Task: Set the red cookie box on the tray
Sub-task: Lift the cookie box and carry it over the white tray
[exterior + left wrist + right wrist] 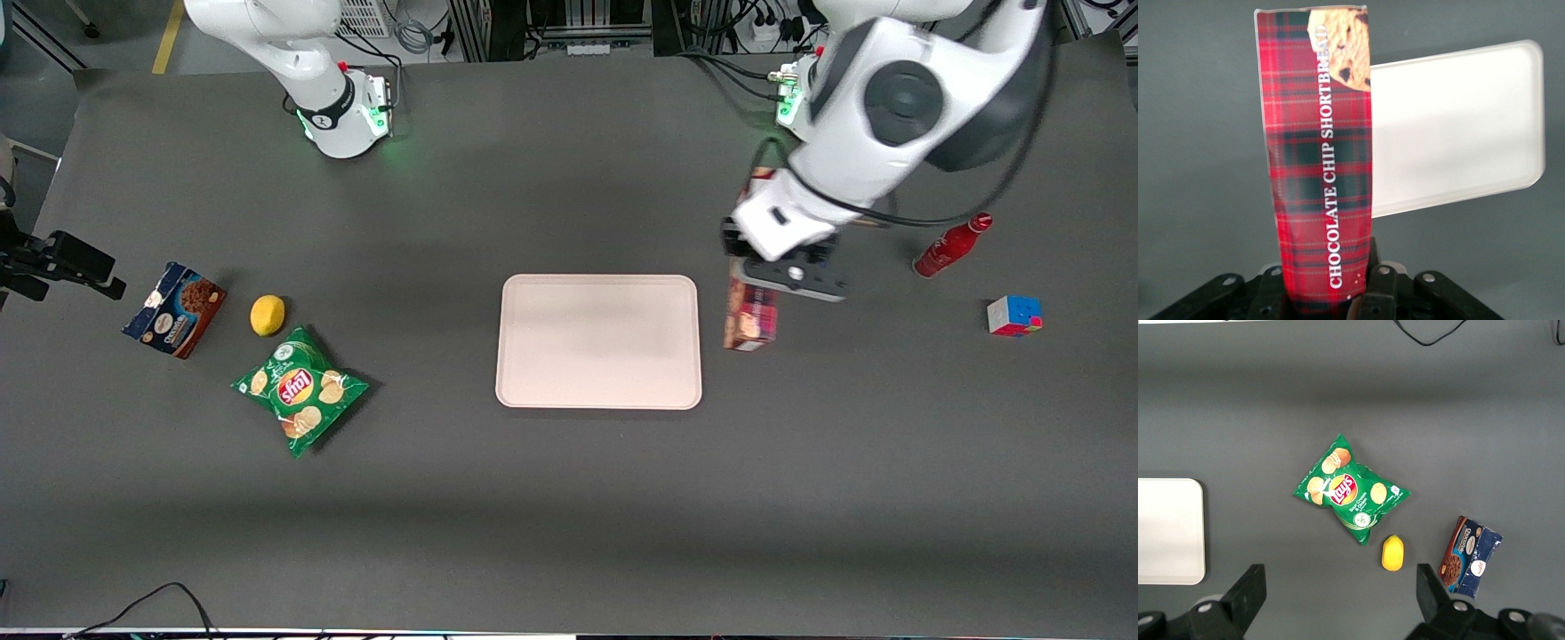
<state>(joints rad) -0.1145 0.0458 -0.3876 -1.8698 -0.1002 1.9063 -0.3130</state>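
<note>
While the dark grey cloth-covered table (569,498) carries everything in the scene, the white left robot arm (898,116) reaches over it from the working arm's end, angled down toward the middle. The arm appears placed this way to bring its load alongside the target.

The large flat pale pink rectangular tray (598,341) with rounded corners and a low rim lies flat near the table's centre. Nothing is in it; its whole surface is bare, so the task is not yet done.

The long slim red-and-black plaid cardboard cookie box (749,313) is held up just beside the tray's short edge, on the side toward the working arm, with its length running toward the front camera. In the left wrist view the box (1321,160) juts out from between the fingers, lettering reading "Chocolate Chip Shortbread", with the tray (1458,127) past its long edge. The box is lifted off the table.

The black two-finger gripper (787,271) is closed around the middle of the box, one finger (1381,287) pressed against each long face. Holding it by the middle likely leaves both ends clear to swing over the rim.

Toward the parked arm's end lie a green crinkled chip bag (300,388), a blue-and-brown cookie box (174,309) and a small yellow lemon (268,315). Toward the working arm's end lie a red bottle (951,246) and a small multicoloured puzzle cube (1013,316).
</note>
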